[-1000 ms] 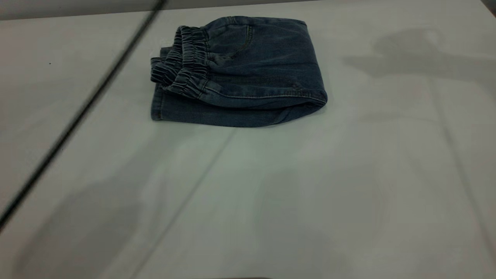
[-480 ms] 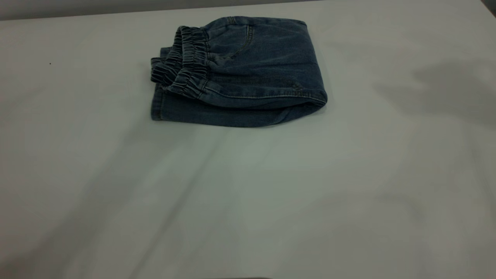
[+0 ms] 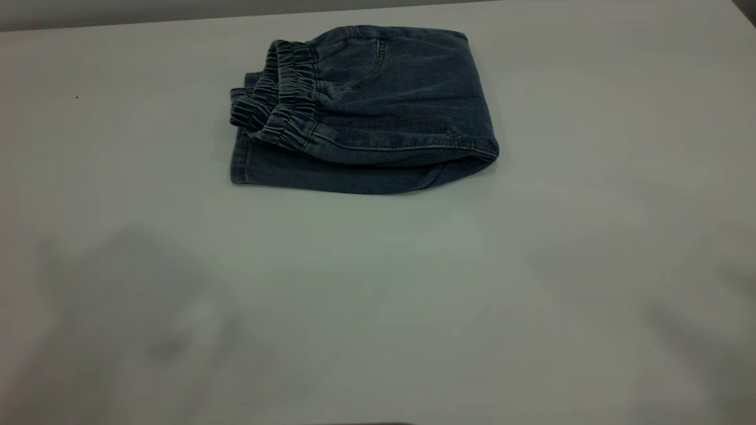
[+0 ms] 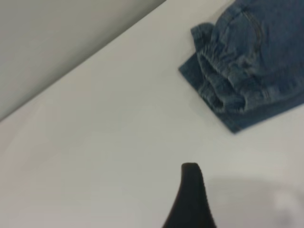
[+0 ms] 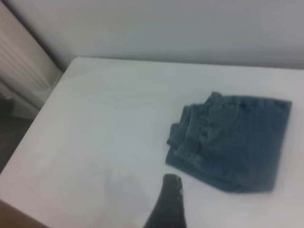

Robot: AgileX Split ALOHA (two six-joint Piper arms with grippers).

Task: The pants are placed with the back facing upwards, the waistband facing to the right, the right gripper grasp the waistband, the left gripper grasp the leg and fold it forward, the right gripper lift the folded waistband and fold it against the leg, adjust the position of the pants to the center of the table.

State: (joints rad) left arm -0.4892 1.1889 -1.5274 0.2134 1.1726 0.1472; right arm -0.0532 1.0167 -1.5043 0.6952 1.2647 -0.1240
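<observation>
Pants (image 3: 378, 112) lie folded in the upper middle of the exterior frame on the white worktop (image 3: 378, 307), waistband (image 3: 277, 103) bunched at their left. Soft, limp denim; the thick elastic ridge looks the surest hold. Both grippers' jaws are open.

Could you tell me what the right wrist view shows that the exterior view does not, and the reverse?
Only the right wrist view shows a black fingertip of the right gripper and the table's left edge. Only the exterior view shows the pocket seam plainly, and no arm. Both show the folded pants with the ruched waistband on top, untouched.
</observation>
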